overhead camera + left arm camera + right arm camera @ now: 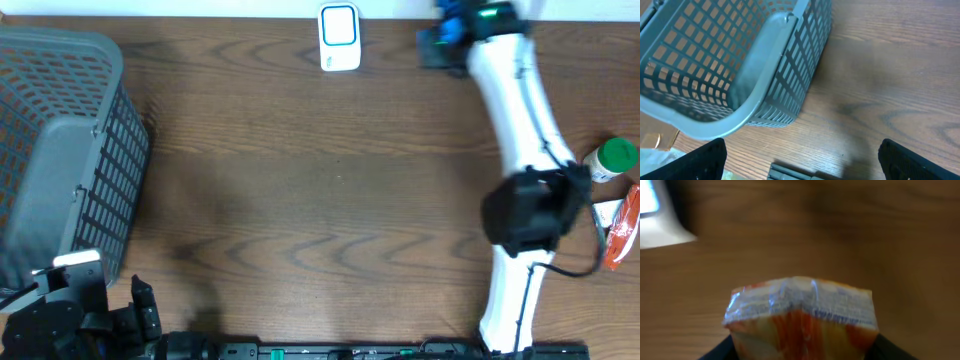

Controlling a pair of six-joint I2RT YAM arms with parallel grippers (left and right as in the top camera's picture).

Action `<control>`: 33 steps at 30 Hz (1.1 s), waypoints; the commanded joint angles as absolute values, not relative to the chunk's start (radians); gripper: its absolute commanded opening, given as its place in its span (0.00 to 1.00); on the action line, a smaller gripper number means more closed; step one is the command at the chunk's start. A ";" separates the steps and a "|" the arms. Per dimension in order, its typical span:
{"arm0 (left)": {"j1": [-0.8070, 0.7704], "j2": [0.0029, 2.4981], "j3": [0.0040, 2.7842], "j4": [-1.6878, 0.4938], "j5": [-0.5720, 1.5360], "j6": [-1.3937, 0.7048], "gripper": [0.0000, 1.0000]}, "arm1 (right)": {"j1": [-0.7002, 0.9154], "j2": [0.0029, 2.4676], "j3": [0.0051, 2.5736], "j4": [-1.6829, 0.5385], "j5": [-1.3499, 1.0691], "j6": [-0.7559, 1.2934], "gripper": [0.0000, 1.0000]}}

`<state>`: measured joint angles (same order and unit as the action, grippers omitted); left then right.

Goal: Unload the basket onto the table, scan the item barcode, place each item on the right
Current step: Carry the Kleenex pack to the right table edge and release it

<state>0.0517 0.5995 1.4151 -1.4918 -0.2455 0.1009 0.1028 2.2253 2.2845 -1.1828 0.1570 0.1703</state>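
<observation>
Sealed packet (800, 315) clamped in right gripper (437, 46), near scanner (339, 37) at table's (330, 200) far edge. Barcode unseen; rotate it squarely toward scanner, hold steady. Left gripper (802, 160) spread, empty.

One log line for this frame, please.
right gripper: holding packet, beside scanner | left gripper: open, empty, by basket | scan: not confirmed
</observation>
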 commanded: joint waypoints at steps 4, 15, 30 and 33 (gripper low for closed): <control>0.056 0.599 1.421 -1.492 -0.255 0.088 0.97 | -0.197 2.293 2.173 -1.227 0.312 0.172 0.49; 0.056 0.599 1.421 -1.492 -0.255 0.088 0.97 | -0.476 2.328 1.900 -1.006 0.132 0.220 0.66; 0.056 0.599 1.421 -1.492 -0.255 0.088 0.97 | -0.299 2.060 2.661 -1.487 -0.162 0.223 0.99; 0.056 0.599 1.421 -1.492 -0.255 0.088 0.97 | -0.165 1.929 2.661 -1.519 -0.089 0.223 0.99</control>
<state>0.0517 0.5995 1.4151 -1.4921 -0.2459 0.1005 -0.2886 2.0521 2.6450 -1.4937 -0.1150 0.2165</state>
